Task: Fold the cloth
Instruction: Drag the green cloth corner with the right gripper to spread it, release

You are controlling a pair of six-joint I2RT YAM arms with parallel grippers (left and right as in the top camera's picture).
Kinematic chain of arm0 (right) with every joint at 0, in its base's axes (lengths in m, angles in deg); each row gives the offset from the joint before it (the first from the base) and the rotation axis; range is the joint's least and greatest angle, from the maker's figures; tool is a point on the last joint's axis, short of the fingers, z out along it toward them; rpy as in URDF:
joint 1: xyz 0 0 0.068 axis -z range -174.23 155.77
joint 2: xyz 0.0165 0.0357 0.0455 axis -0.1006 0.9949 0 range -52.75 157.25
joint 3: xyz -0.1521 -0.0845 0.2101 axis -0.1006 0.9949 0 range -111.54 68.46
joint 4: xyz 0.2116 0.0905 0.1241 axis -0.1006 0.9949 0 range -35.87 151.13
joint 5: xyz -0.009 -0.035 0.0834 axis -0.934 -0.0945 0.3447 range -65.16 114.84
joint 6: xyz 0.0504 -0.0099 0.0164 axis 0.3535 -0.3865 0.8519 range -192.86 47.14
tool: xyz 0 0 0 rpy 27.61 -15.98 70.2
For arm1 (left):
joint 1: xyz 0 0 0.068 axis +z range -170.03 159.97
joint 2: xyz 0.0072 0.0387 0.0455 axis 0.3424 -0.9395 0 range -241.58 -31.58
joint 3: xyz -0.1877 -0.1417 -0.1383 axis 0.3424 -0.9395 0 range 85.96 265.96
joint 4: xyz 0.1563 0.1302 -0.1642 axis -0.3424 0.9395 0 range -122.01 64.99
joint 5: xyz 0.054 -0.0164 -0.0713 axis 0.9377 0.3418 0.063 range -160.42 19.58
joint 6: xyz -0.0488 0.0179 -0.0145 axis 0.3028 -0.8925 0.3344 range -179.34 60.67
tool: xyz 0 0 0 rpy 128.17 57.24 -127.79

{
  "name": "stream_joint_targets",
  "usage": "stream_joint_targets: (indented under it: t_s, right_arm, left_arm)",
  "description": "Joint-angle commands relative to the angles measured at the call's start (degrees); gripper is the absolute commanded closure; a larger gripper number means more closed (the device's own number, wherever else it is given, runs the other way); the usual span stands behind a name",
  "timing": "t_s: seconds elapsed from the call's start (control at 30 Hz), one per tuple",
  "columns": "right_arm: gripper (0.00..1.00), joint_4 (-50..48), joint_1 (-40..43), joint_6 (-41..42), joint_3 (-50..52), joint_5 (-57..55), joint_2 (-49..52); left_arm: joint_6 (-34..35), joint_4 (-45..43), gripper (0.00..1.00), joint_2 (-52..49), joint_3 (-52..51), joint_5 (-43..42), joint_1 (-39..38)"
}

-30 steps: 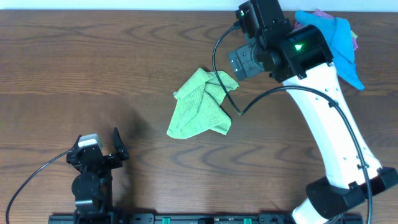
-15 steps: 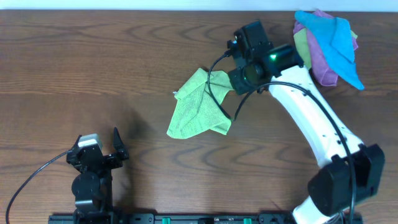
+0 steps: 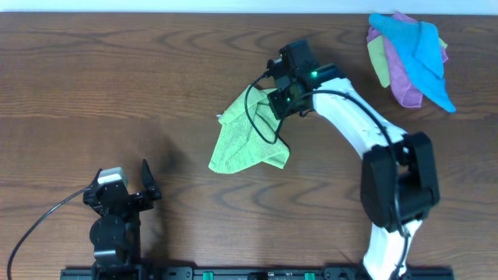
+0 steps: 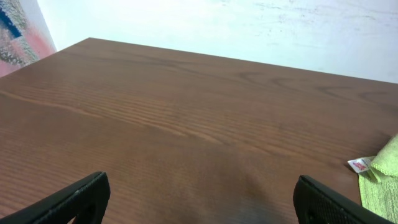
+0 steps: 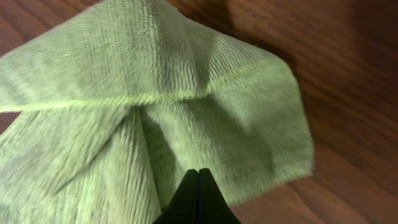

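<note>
1. A brown wood-grain table (image 3: 117, 78) fills the scene.
2. At its far right corner a bright blue cloth (image 3: 424, 54) lies on top of a heap.
3. A purple cloth (image 3: 405, 82) shows beneath it.
4. A yellow-green cloth (image 3: 377, 56) peeks out at the heap's left.
5. A white wall (image 4: 249, 25) stands beyond the far edge.

Quick count: 1 lime-green cloth (image 3: 247, 132) w/ 1 white tag (image 4: 359, 165). Pile w/ 3 more I can make out: 1 blue cloth (image 3: 420, 47), 1 purple cloth (image 3: 403, 79), 1 yellow-green cloth (image 3: 377, 56). 2 robot arms: left arm (image 3: 113, 211), right arm (image 3: 359, 128). 1 wood counter (image 3: 117, 85).
</note>
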Motion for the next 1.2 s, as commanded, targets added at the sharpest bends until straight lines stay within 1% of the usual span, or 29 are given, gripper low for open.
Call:
stream_joint_targets:
  t_s: [0.0,0.27,0.6,1.17]
  right_arm:
    - [0.99,-1.66,0.13,1.66,0.2,2.23,1.68]
    - [0.99,-5.44,0.13,1.66,0.17,1.27,4.57]
    - [0.99,-9.42,0.2,1.46,0.17,-7.08,5.75]
    - [0.99,-10.88,1.31,1.44,0.17,-7.3,9.68]
  left_arm:
    - [-0.02,0.46,0.04,0.35,-1.66,0.63,-0.22]
    - [-0.02,0.46,0.04,0.35,-1.66,0.63,-0.22]
    - [-0.02,0.46,0.05,0.35,-1.66,0.63,-0.22]
    - [-0.02,0.46,0.04,0.35,-1.66,0.63,-0.22]
